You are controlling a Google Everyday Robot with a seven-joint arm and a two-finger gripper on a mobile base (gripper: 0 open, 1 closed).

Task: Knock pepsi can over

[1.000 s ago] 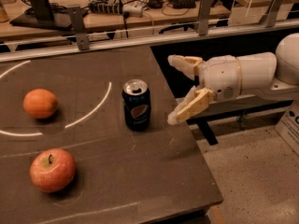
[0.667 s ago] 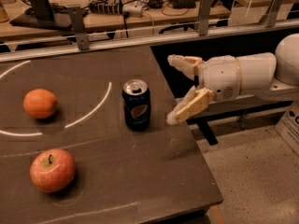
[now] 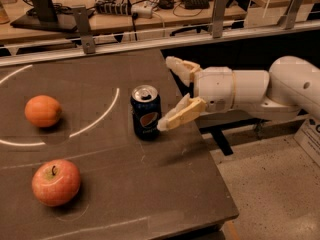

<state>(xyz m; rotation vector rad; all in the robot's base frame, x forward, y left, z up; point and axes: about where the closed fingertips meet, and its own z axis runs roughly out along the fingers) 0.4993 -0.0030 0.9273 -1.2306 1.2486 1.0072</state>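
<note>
Orange: An orange [image 3: 43, 111] sits at the far left of the dark surface [image 3: 130, 194], inside a painted white arc [image 3: 98, 119], well apart from the action.
Apple: A red apple [image 3: 56, 182] lies nearer the front edge, below the orange and also well apart from the can.
Pepsi can: The pepsi can [image 3: 145, 113] stands upright near the surface's right edge, silver top and pull tab up, logo to the front, just right of the arc's end.
Gripper: The gripper [image 3: 166, 94] hangs at the can's right side, spread wide and holding nothing. Its lower finger [image 3: 182, 115] points at the can around logo height, the tip touching it or just short; from here I cannot tell which. The upper finger [image 3: 179, 68] sits behind, apart from the can.
Arm: The white arm [image 3: 240, 89] reaches in almost level from the right, across the surface's right edge.
Step in hand: Closing on the can for the shove, by the look of it; the can is not yet tipped.
Next move: Probably further leftward, bringing the can between the open fingers, to topple it. A low hit would likely only slide it.
</note>
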